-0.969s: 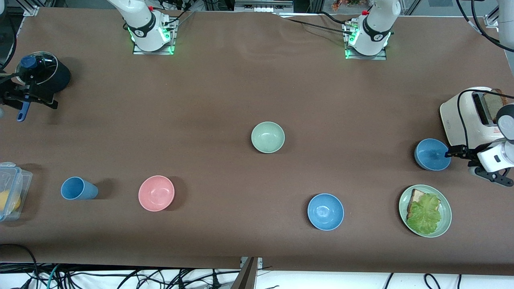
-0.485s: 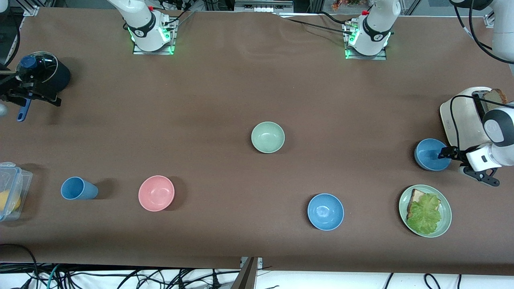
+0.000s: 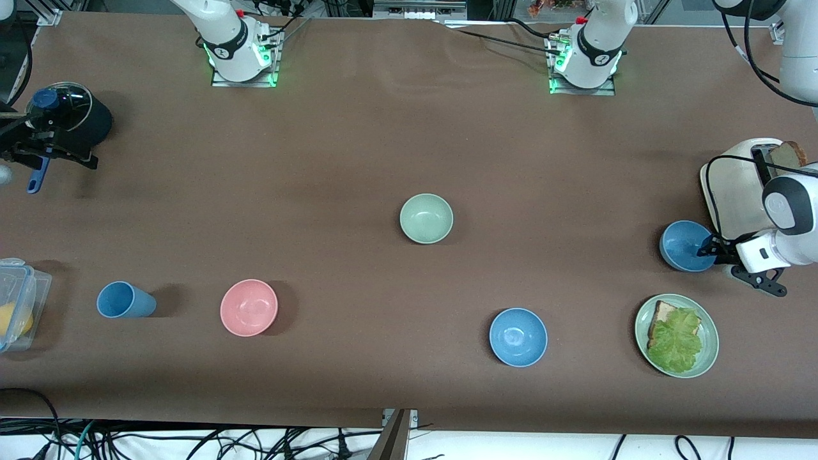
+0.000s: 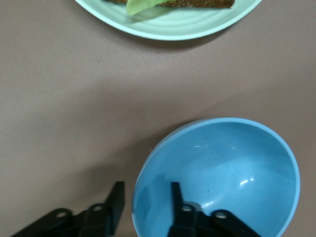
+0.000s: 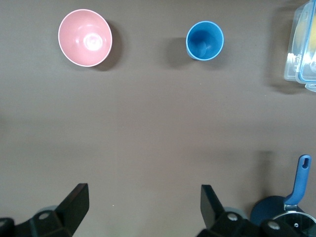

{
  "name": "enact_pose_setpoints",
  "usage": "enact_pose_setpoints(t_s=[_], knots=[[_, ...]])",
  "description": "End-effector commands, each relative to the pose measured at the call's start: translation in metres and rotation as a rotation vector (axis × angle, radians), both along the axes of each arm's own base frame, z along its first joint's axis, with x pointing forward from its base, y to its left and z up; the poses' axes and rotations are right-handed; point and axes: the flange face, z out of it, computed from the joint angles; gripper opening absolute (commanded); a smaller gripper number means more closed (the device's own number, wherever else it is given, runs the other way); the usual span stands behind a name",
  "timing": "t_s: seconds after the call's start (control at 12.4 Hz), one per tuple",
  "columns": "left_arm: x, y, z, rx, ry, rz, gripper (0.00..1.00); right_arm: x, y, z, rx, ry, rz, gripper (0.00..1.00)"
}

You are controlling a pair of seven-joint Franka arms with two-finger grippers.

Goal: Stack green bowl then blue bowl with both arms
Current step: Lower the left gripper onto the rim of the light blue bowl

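Sitting near the toaster (image 3: 735, 185) at the counter's (image 3: 358, 147) left-arm end, the blue bowl (image 4: 219, 175) has its rim between the left gripper's (image 4: 147, 202) parted fingers. The green bowl (image 3: 426, 218) stands mid-counter. The right gripper (image 5: 143, 200) waits, fingers spread, over the pot (image 3: 67, 118).

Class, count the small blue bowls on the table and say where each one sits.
2. One blue bowl sits nearest the front camera, beside the plate; the other sits by the toaster, its rim between the left gripper fingers.
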Motion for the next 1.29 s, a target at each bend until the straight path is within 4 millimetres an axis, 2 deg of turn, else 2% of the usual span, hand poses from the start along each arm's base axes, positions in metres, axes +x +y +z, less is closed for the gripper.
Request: enact_pose_setpoints(t_s=[0.0, 0.24, 0.4, 0.57, 0.65, 0.97, 1.13, 1.21], knots=[[-0.001, -0.001, 0.001, 0.006, -0.007, -0.028, 0.00, -0.006, -0.004, 0.004, -0.004, -0.002, 0.001, 1.00], [0.000, -0.001, 0.002, 0.007, -0.008, -0.032, 0.00, -0.005, -0.013, 0.001, -0.003, 0.003, -0.007, 1.00], [0.001, -0.001, 0.006, 0.008, -0.011, -0.032, 0.00, -0.005, -0.011, 0.001, -0.003, 0.004, -0.009, 1.00], [0.006, -0.005, 0.021, 0.009, -0.023, -0.037, 0.00, -0.005, -0.012, 0.001, -0.001, 0.004, -0.010, 1.00], [0.009, -0.012, 0.043, 0.009, -0.033, -0.042, 0.00, -0.005, -0.011, 0.000, -0.001, 0.006, -0.009, 1.00], [0.029, -0.063, 0.119, 0.005, -0.030, -0.112, 0.00, -0.005, -0.011, 0.001, -0.003, 0.004, -0.010, 1.00], [0.038, -0.107, 0.153, 0.016, -0.046, -0.126, 0.00, -0.005, -0.011, 0.000, -0.001, 0.006, -0.010, 1.00], [0.039, -0.137, 0.166, 0.018, -0.035, -0.118, 0.00, -0.005, -0.009, 0.001, -0.003, 0.004, -0.007, 1.00]])
